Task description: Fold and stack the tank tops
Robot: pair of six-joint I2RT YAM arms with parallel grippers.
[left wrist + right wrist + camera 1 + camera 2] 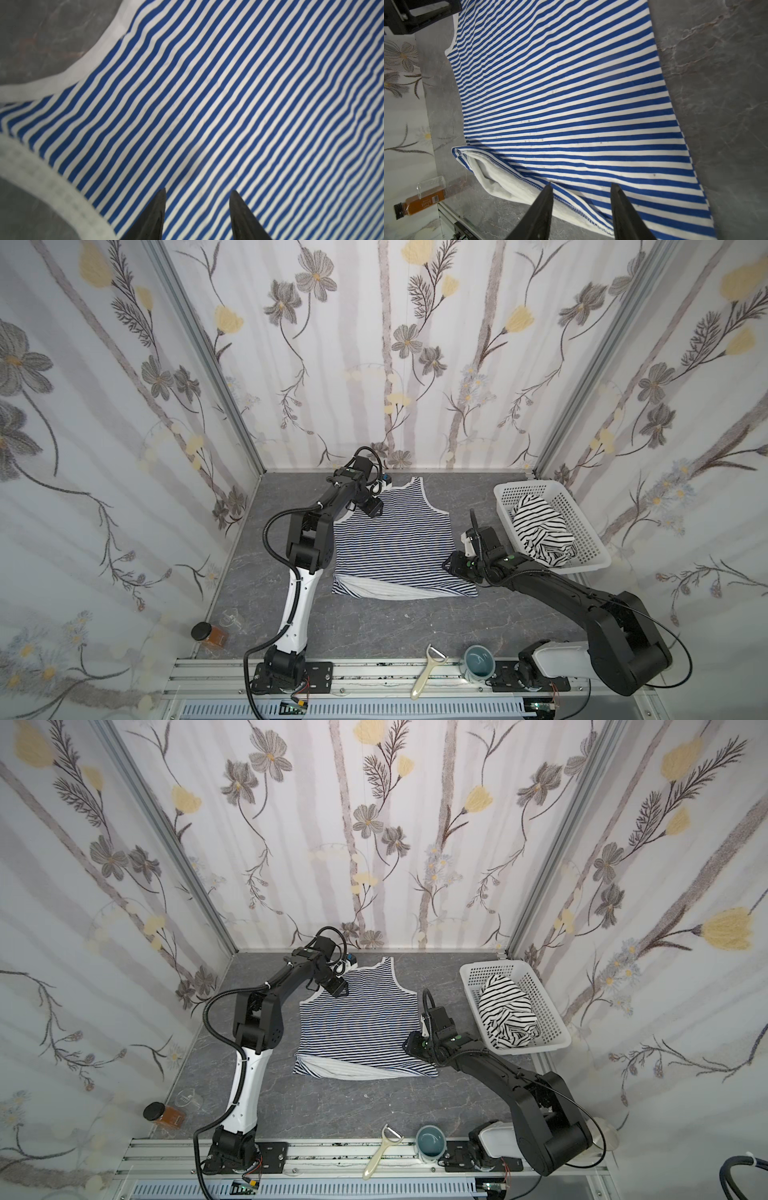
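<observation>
Hovering over navy top (395, 539) with both jaws parted, gripping nothing; risking a crooked fold by trapping the flipped hem (374, 591) along that top's front edge.

One top (395, 539) lies flat on my table (415, 626). The other top (540, 531) sits in the basket (582, 526) to its right. A cup (478, 662) stands in front.
</observation>
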